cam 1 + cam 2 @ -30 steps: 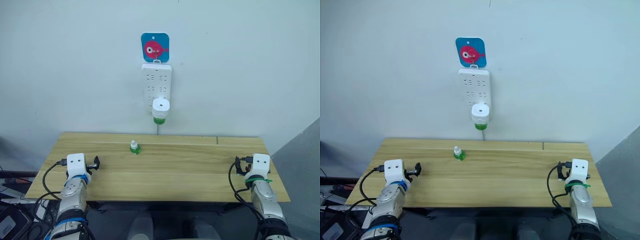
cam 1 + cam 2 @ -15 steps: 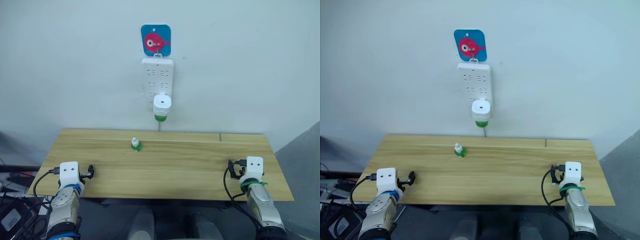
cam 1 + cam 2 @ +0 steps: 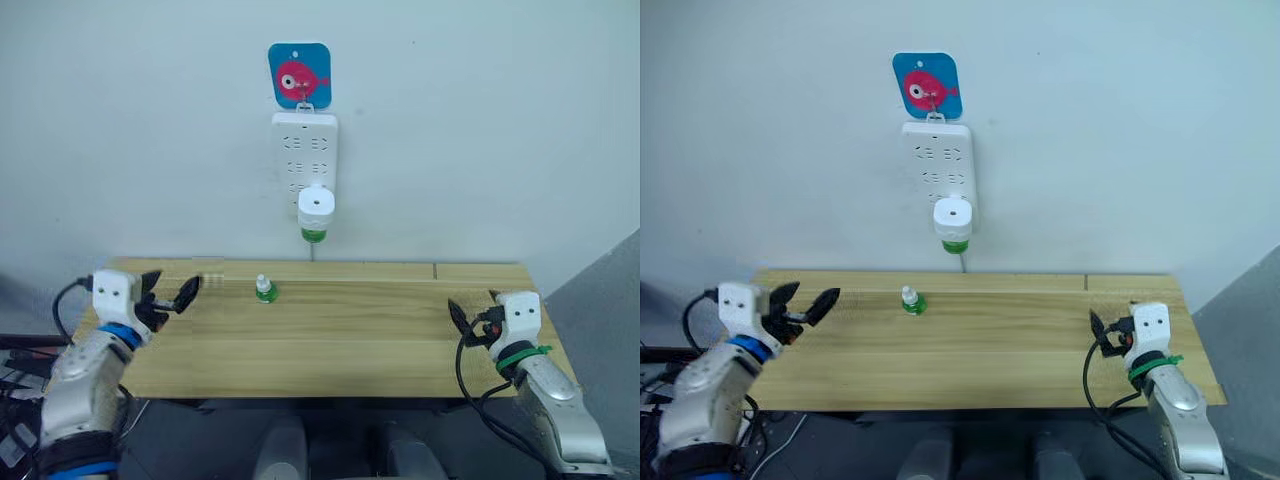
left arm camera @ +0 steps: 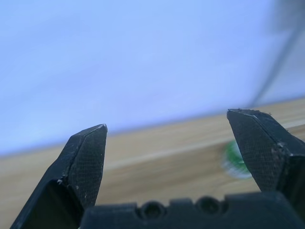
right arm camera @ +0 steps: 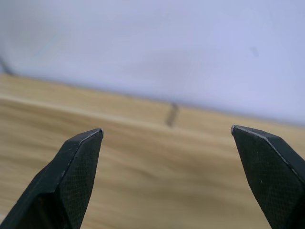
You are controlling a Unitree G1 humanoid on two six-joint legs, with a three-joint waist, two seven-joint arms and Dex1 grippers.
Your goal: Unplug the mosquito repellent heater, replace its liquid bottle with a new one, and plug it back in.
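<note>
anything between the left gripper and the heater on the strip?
Nothing visible. The left gripper is open over the table's left end. The mosquito repellent heater is plugged into the power strip on the wall, above the table's far edge. The small bottle stands on the table, below that line.

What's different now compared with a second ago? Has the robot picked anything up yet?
Nothing is held. The left gripper has lifted and reached forward over the table, fingers spread; the right gripper rose slightly. The heater remains plugged in, and the spare bottle remains unmoved.
</note>
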